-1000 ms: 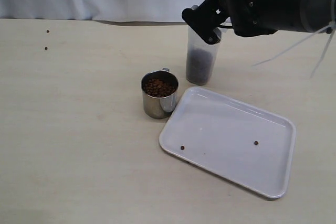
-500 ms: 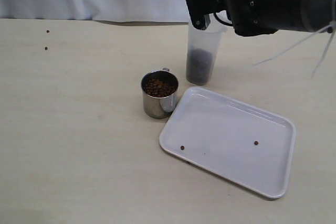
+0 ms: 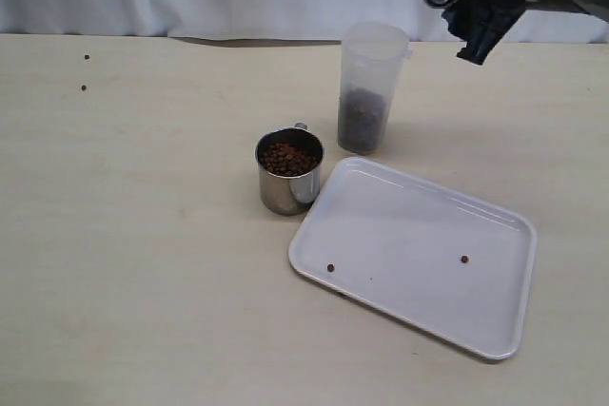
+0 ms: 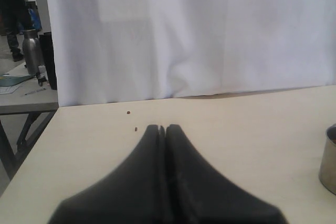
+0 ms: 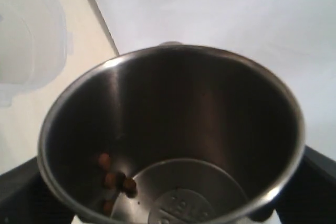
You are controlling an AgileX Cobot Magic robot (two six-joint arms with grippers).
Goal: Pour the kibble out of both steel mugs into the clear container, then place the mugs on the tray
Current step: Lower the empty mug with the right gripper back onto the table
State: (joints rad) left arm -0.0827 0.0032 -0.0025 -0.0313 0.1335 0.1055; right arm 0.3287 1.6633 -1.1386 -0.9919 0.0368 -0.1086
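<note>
Right pincer [image 5: 168, 192] pinching steel mug [image 5: 173, 103] between its tips, seemingly few kibble [image 5: 113, 179] inside, left pincer [image 4: 163, 129] pressed together.

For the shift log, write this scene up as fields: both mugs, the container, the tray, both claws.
standing mug: short shiny steel mug, upright, filled with dark-brown kibble pellets, just off the tray's near corner
lifted mug: second steel mug, in the right claw, only a few pellets inside
container: tall clear plastic cylinder, upright, kibble in its lower part
tray: flat white rectangular tray, no mug on it, two stray pellets
left claw: shut, empty
right claw: gripping the second steel mug
</note>
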